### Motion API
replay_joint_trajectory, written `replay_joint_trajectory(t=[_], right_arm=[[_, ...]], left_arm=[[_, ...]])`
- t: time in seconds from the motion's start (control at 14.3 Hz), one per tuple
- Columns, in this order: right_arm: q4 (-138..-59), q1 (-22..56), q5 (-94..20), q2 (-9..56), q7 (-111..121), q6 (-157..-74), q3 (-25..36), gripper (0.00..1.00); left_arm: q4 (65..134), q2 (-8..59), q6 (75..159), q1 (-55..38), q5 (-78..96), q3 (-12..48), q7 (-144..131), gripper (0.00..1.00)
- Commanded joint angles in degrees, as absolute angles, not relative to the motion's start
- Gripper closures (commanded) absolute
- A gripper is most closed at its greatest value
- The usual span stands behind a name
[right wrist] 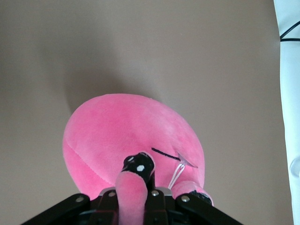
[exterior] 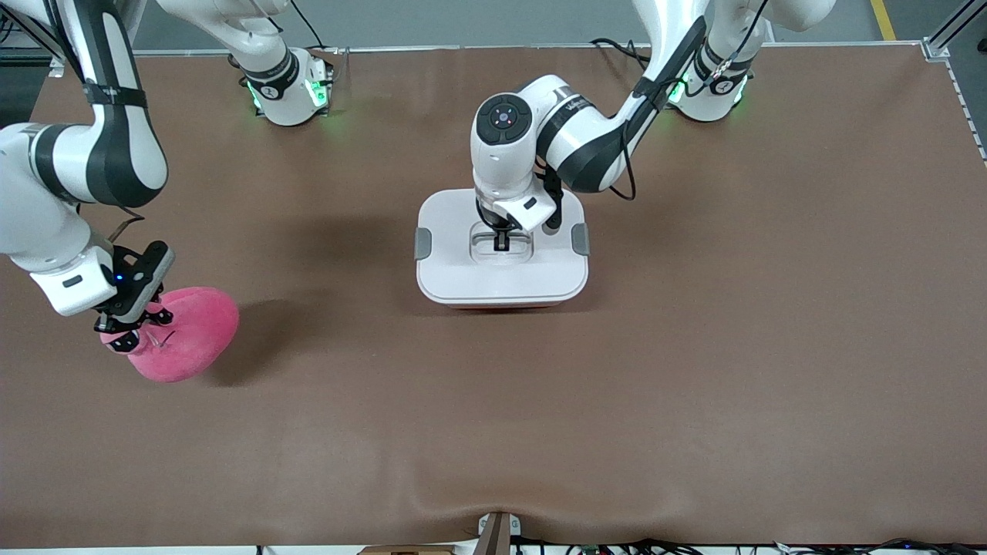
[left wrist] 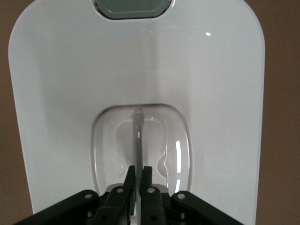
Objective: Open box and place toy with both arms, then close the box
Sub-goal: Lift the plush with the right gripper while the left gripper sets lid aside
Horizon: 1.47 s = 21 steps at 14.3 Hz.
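Observation:
The box stands mid-table with its white lid on, a grey clip at each side. A thin pink strip of the tub shows under the lid. My left gripper is down in the lid's recessed handle. In the left wrist view it is shut on the thin clear handle bar. The pink toy is at the right arm's end of the table. My right gripper is shut on one of its eye stalks, as the right wrist view shows. The toy is held clear of the table.
The brown table mat has a small upright bracket at its edge nearest the front camera. Both arm bases stand along the edge farthest from that camera. A cable hangs from the left arm near the box.

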<state>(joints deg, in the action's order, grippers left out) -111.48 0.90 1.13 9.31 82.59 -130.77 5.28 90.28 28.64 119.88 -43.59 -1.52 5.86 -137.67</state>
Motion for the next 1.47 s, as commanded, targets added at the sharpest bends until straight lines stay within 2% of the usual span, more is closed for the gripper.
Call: replay_joint_trajectory(t=[0.0, 0.7, 0.91, 1.19, 1.4], right_arm=[[-110.5, -0.7, 1.9, 9.3, 84.5, -129.7, 4.6, 1.00], [-106.6, -0.7, 2.1, 9.5, 101.1, -129.9, 4.4, 1.00], [-104.8, 0.8, 7.6, 9.7, 103.5, -129.9, 4.3, 1.00], [-103.1, 2.2, 12.5, 9.8, 108.5, -131.0, 4.3, 1.00], [-98.5, 2.5, 13.3, 12.6, 115.3, -131.7, 4.2, 1.00]], left_arm=[[90.0, 26.8, 119.4, -43.3, -3.0, 5.8, -138.8, 1.00], [90.1, 20.9, 112.3, -39.6, -3.0, 5.5, -134.5, 1.00], [90.4, 19.4, 108.6, -37.0, -3.0, 5.7, -130.0, 1.00], [93.9, 15.7, 108.4, -33.1, -3.0, 5.8, -125.2, 1.00], [96.7, 12.8, 108.4, -29.9, -3.0, 5.9, -120.9, 1.00]])
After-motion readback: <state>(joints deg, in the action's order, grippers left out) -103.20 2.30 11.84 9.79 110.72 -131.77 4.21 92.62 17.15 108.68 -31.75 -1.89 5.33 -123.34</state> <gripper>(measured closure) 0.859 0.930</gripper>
